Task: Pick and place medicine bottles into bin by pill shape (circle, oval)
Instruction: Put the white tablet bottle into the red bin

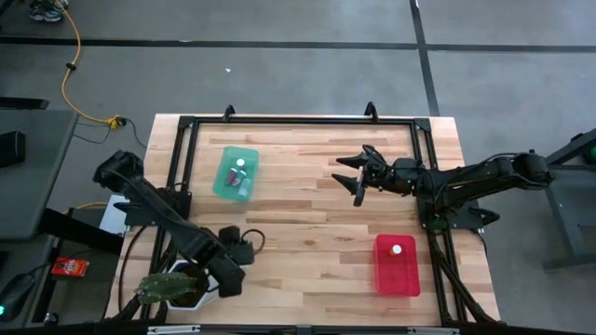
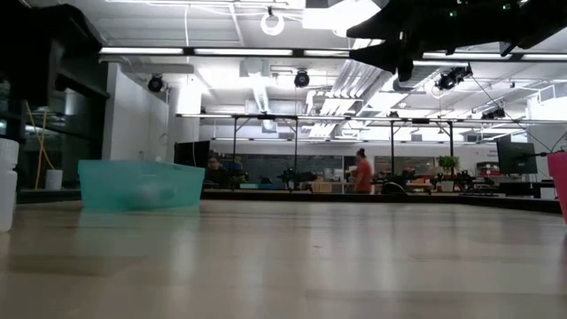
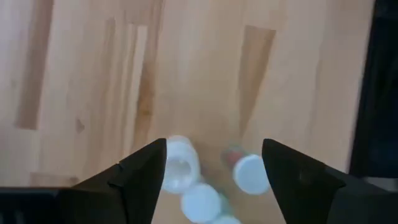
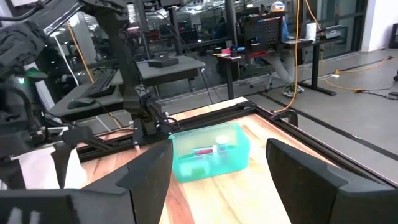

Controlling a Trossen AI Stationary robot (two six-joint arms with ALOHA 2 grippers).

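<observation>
While the left gripper (image 1: 244, 244) hangs over the near-left part of the wooden bench (image 1: 307, 223), its jaws stand wide apart and grip nothing; its wrist view looks down between them at a cluster of medicine bottles (image 3: 205, 180) lying on the wood, at least three white caps showing close together, none touched by the fingers (image 3: 146, 168). Just beside this arm, at the near-left corner, stands a white hexagonal pot with a green cactus (image 1: 172, 287).

Over the far right of the bench the right gripper (image 1: 357, 176) hovers clear of the surface, jaws spread and empty. Its wrist view faces the green bin (image 4: 208, 152), which sits on the far-left part of the bench and holds bottles, one lying on its side with a white cap and a red band. From above, two or three bottles show inside that bin (image 1: 237, 173).

On the near-right side sits a red bin (image 1: 396, 264) with a single white-capped bottle (image 1: 397, 248) in its far end.

From bench height, the green bin (image 2: 142, 184) shows at the left, and a person in an orange top (image 2: 361, 173) stands far off in the room beyond.
</observation>
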